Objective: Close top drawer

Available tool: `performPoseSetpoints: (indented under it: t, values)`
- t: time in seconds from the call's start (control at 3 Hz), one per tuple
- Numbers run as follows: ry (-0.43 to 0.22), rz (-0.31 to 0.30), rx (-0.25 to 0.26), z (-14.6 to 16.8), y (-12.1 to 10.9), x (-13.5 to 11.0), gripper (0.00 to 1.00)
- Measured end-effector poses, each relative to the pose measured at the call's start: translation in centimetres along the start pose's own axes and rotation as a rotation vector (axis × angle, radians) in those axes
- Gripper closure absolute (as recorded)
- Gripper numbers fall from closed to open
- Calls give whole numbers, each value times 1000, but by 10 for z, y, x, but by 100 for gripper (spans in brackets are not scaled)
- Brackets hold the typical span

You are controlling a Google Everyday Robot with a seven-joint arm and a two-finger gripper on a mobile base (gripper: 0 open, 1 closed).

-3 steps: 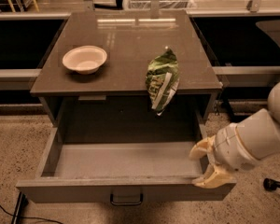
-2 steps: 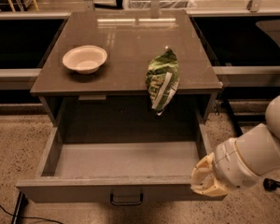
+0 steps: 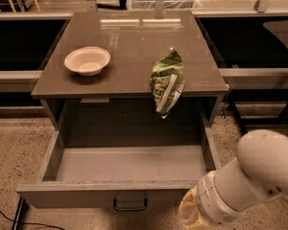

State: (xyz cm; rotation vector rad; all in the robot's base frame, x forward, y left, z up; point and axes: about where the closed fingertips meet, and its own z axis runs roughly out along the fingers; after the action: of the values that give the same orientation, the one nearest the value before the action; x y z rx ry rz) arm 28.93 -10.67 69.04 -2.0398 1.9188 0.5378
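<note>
Tool [image 3: 191,215], lower now, before top drawer [image 3: 67,195]

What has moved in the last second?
The gripper dropped from the right front corner of the top drawer to a spot low in front of its front panel, slightly leftward in view. The drawer is just as far open; the white bowl and green bag lie unmoved above.

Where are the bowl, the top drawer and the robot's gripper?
bowl [image 3: 87,60]: camera view, its inside.
top drawer [image 3: 129,164]: camera view, its bare floor.
gripper [image 3: 188,214]: camera view, its tip, by the drawer's front right end.
</note>
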Motion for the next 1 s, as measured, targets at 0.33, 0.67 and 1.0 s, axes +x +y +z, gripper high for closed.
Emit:
performPoseSetpoints:
  t: [0.33,0.67,1.0]
  values:
    - [33,25,-3,25,4,-3,83]
    - [25,73,8,44,-5,-4,60]
    - [21,127,24,59,-16,-3,36]
